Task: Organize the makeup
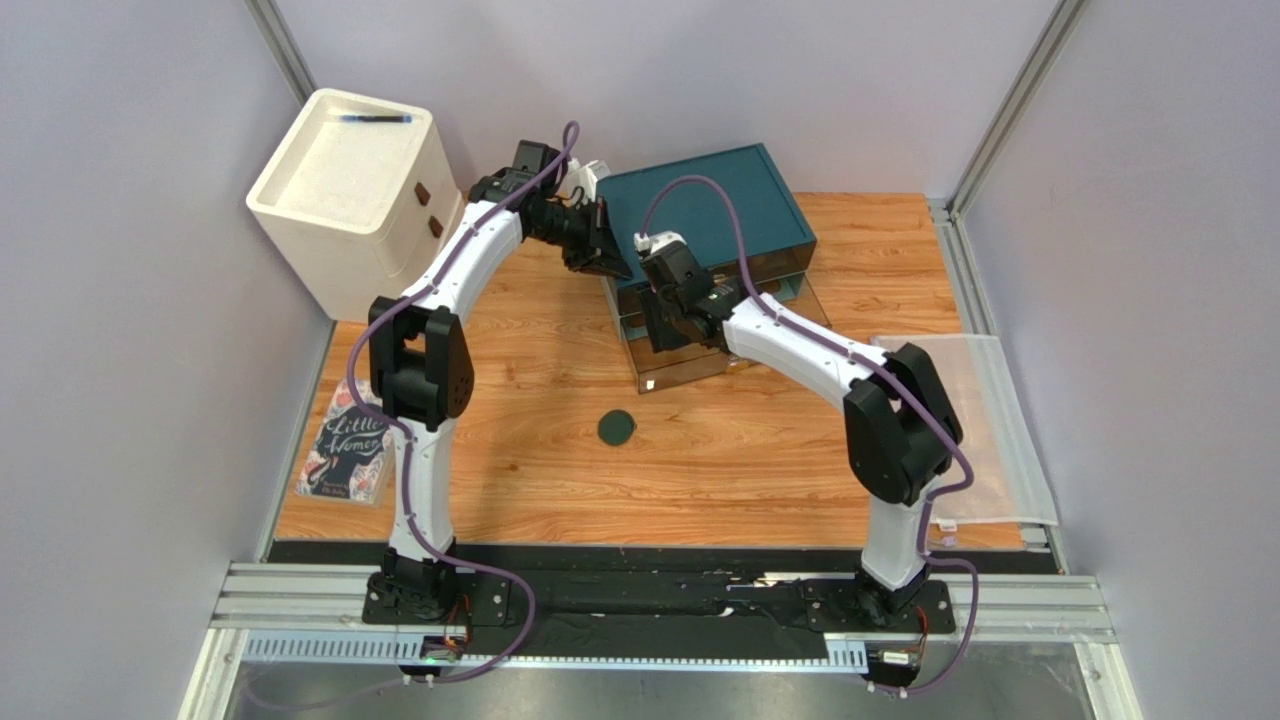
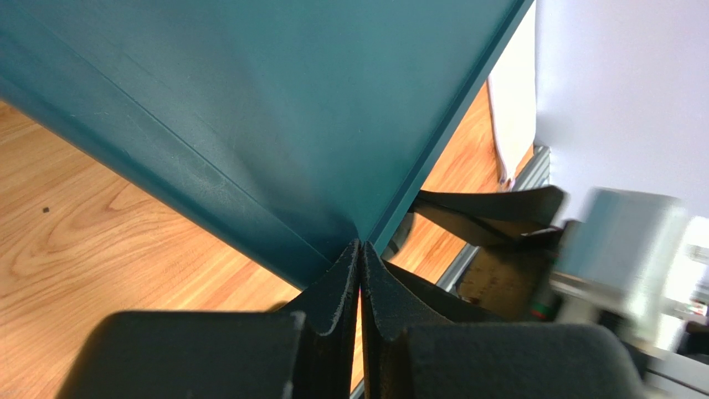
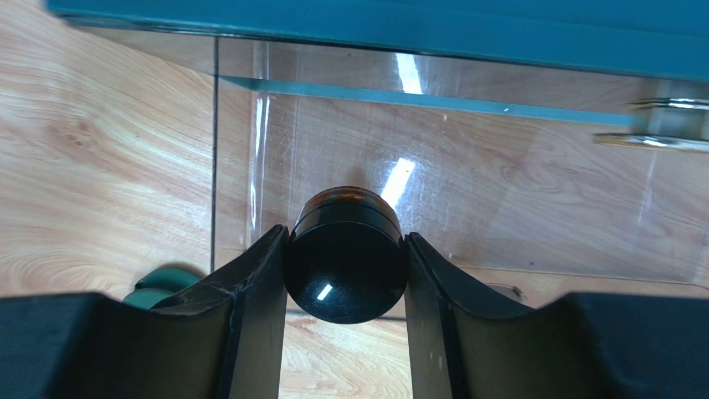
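Note:
My right gripper (image 3: 345, 274) is shut on a small black round jar (image 3: 345, 264) and holds it over the front edge of a clear drawer (image 3: 516, 199) pulled out of a teal box (image 1: 706, 210). In the top view the right gripper (image 1: 661, 323) is above that drawer (image 1: 714, 357). A flat dark-green round compact (image 1: 616, 429) lies on the table in front of the drawer; its edge shows in the right wrist view (image 3: 158, 281). My left gripper (image 2: 360, 249) is shut and empty, its tips against the teal box's (image 2: 275, 108) left corner. The other cosmetics are out of view.
A white two-drawer cabinet (image 1: 353, 188) with a pen on top stands at the back left. A dark-covered book (image 1: 343, 443) with pink flowers lies at the table's left edge. A clear plastic pouch (image 1: 977, 428) lies at the right edge.

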### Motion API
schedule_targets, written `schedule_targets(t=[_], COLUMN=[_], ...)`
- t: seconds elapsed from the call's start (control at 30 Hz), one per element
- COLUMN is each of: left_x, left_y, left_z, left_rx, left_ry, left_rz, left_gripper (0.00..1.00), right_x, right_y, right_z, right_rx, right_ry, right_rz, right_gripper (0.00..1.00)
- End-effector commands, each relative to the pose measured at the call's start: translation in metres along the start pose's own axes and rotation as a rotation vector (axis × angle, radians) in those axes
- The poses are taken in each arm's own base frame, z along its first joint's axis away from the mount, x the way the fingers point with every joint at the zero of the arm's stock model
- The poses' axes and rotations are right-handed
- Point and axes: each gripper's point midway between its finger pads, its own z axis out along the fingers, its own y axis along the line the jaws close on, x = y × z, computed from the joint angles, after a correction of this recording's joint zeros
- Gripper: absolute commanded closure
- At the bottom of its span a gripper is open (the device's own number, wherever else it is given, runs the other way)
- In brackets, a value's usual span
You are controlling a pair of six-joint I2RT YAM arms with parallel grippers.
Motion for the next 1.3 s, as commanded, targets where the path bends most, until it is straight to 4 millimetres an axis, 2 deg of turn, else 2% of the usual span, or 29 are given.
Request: schedule_targets(t=[0.0,0.03,0.1,0.2,0.27,0.37,0.4,0.47,0.53,0.57,0.67,0.77,0.87,1.0,1.13,1.27], left_x=[0.037,0.037,0.037,0.036,0.036,0.035,0.035,0.034,0.033,0.032,0.031,0.031,0.032,0.032,0.033,0.034], left_y=[0.043,0.042,0.042,0.042,0.042,0.040,0.040,0.038,0.037,0.037,0.036,0.036,0.037,0.037,0.036,0.037], left_z=[0.001,0.001,0.001,0.001,0.002,0.001,0.001,0.000,-0.001,-0.001,-0.001,-0.001,-0.001,0.000,0.000,0.000], left_rx=[-0.154,-0.152,-0.150,-0.150,-0.149,-0.145,-0.145,-0.144,-0.144,-0.143,-0.139,-0.138,-0.142,-0.143,-0.138,-0.139], left_ry=[0.131,0.129,0.129,0.129,0.130,0.127,0.127,0.123,0.122,0.120,0.116,0.116,0.118,0.119,0.120,0.123], left_rz=[-0.103,-0.103,-0.105,-0.103,-0.103,-0.104,-0.104,-0.101,-0.100,-0.099,-0.104,-0.106,-0.109,-0.115,-0.119,-0.121], left_gripper=[0.91,0.91,0.91,0.91,0.91,0.91,0.91,0.91,0.91,0.91,0.91,0.91,0.91,0.91,0.91,0.91], right_x=[-0.017,-0.016,-0.016,-0.017,-0.015,-0.018,-0.023,-0.022,-0.021,-0.012,0.010,0.038,0.064,0.091,0.107,0.121], right_y=[-0.002,-0.003,-0.005,-0.008,-0.011,-0.006,-0.001,0.015,0.039,0.051,0.079,0.106,0.125,0.136,0.140,0.137], right_z=[0.001,0.001,-0.001,-0.005,-0.007,-0.016,-0.026,-0.033,-0.049,-0.052,-0.057,-0.056,-0.051,-0.036,-0.021,0.003], right_rx=[0.044,0.048,0.055,0.065,0.071,0.030,-0.004,-0.096,-0.191,-0.223,-0.299,-0.392,-0.450,-0.480,-0.472,-0.426], right_ry=[-0.015,-0.011,-0.017,-0.029,-0.033,-0.046,-0.070,-0.085,-0.108,-0.099,-0.055,0.003,0.069,0.170,0.213,0.263], right_rz=[0.026,0.027,0.029,0.026,0.020,0.009,0.004,-0.028,-0.072,-0.119,-0.209,-0.253,-0.283,-0.292,-0.296,-0.309], right_gripper=[0.54,0.44,0.32,0.23,0.21,0.23,0.28,0.35,0.39,0.43,0.46,0.45,0.44,0.45,0.44,0.46])
